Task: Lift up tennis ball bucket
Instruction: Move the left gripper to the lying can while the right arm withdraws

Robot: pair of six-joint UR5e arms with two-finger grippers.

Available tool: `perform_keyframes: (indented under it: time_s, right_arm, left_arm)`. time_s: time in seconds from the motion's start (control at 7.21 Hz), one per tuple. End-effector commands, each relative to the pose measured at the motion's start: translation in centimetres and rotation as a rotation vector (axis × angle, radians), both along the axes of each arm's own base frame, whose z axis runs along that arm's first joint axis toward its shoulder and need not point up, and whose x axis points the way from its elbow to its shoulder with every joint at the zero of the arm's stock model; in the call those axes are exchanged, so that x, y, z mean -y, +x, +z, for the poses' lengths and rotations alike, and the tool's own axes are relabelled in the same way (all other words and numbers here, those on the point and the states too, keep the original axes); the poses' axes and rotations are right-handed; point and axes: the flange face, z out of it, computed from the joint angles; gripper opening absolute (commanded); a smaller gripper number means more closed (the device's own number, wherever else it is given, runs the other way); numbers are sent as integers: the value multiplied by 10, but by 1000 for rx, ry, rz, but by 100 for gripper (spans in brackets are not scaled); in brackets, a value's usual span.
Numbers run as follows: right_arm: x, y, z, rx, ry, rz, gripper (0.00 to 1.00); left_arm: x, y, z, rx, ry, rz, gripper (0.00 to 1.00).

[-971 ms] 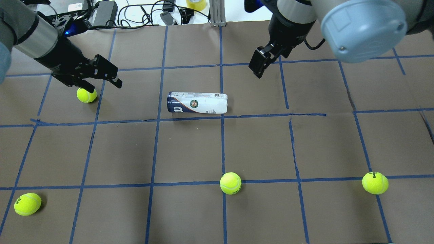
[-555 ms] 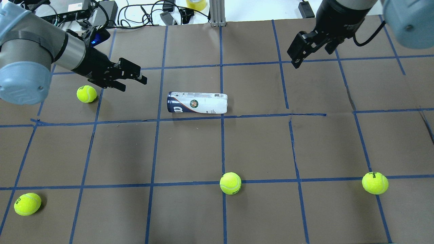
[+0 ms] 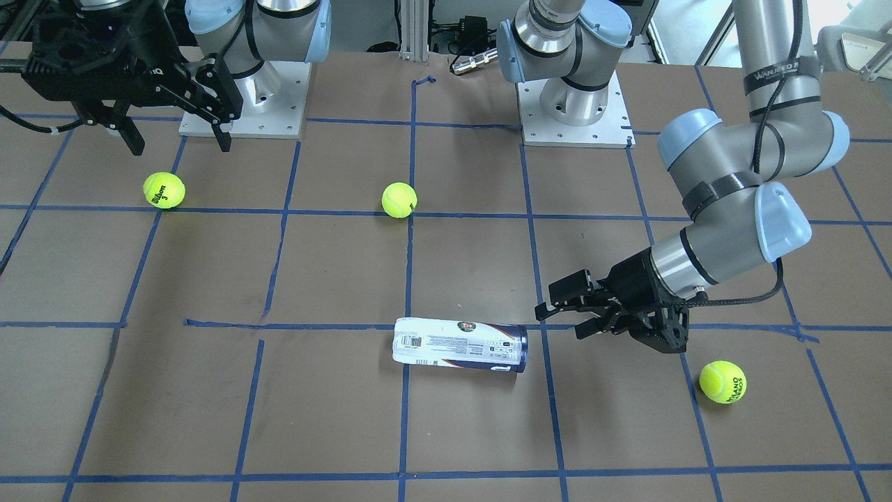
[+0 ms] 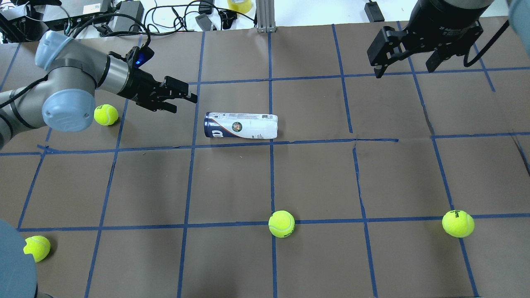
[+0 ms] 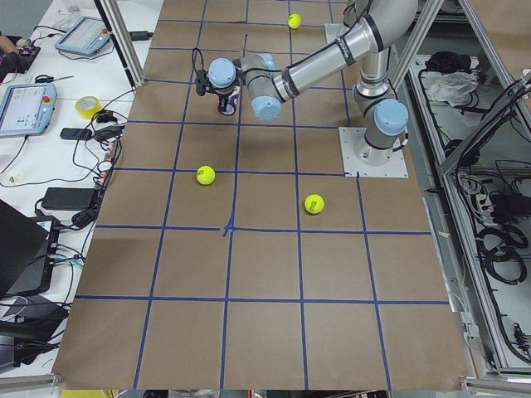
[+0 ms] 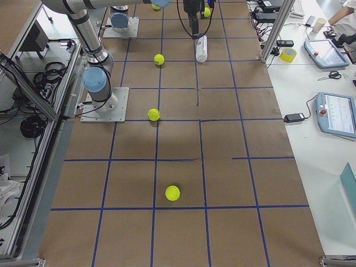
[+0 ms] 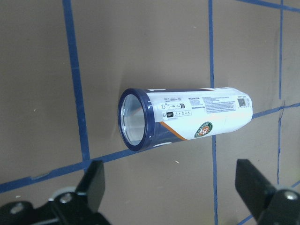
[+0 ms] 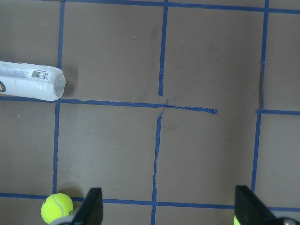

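Note:
The tennis ball bucket (image 4: 240, 125) lies on its side near the table's middle, with a white and navy label and a dark blue rim at its left end. It also shows in the front-facing view (image 3: 460, 345) and the left wrist view (image 7: 183, 117). My left gripper (image 4: 184, 103) is open and empty. It hovers just left of the can's rim end and points at it; the can is not yet between the fingers. My right gripper (image 4: 403, 70) is open and empty, high at the back right, far from the can.
Several yellow-green tennis balls lie around: one (image 4: 106, 114) under my left arm, one (image 4: 281, 224) front centre, one (image 4: 458, 223) front right, one (image 4: 36, 248) front left. Cables and boxes (image 4: 124, 12) and a metal post (image 4: 265, 16) line the far edge.
My left gripper has swung right, from above the ball to close by the can's rim end. My right gripper has moved away to the back right. The can has not moved.

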Motion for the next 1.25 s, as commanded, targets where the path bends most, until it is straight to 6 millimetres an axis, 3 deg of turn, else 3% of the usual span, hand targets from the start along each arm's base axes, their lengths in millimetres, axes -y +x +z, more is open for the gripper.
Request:
perform_keyframes:
  time_s: [0.0, 0.14, 0.42, 1.11]
  right_arm:
    - [-6, 0, -3, 6, 28, -94, 100]
    - [-7, 0, -3, 17, 29, -125, 100]
    - [-7, 0, -3, 6, 26, -110, 100]
    - [-8, 0, -6, 6, 34, -97, 100]
  left_arm:
    - [8, -9, -38, -30, 42, -12, 100]
    - [8, -19, -51, -33, 61, -30, 100]
    - [10, -44, -52, -88, 77, -23, 100]
    - [11, -47, -77, -96, 119, -28, 100]
